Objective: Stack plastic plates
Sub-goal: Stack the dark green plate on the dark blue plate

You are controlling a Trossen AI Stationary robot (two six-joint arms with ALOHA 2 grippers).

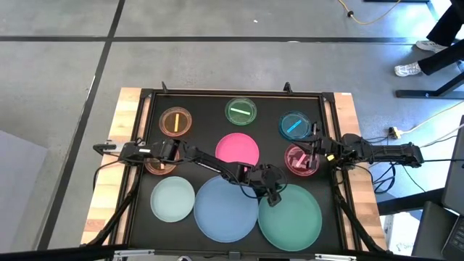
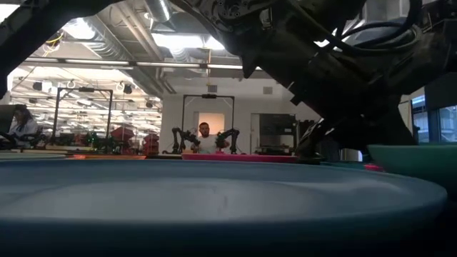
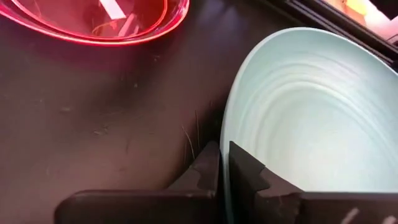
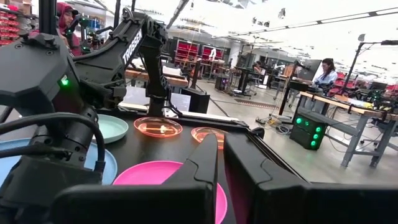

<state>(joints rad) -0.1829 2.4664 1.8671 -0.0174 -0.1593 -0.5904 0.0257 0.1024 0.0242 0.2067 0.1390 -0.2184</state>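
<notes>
Black matting (image 1: pixel 210 105) covers your table, and the medium pink plate (image 1: pixel 237 149) at its centre is the landmark for everything else. Behind it sits a row of small translucent dishes: the orange one (image 1: pixel 175 121), the green one (image 1: pixel 241 111) and the blue one (image 1: pixel 295 125), each with a bright bar showing inside that you cannot identify. To its right is the small pink dish (image 1: pixel 300 161); to its left another small orange dish (image 1: pixel 158 165) lies partly under the left arm. In front of it lie the pale mint plate (image 1: pixel 172 199), the large blue plate (image 1: pixel 226 209) and the large green plate (image 1: pixel 291 216), the blue one touching both neighbours. Your left gripper (image 3: pixel 224 163) is clamped on the large green plate's rim, one finger on each side. Your right gripper (image 4: pixel 221 155) sits at the small pink dish, fingers drawn nearly together with nothing visible between them.
</notes>
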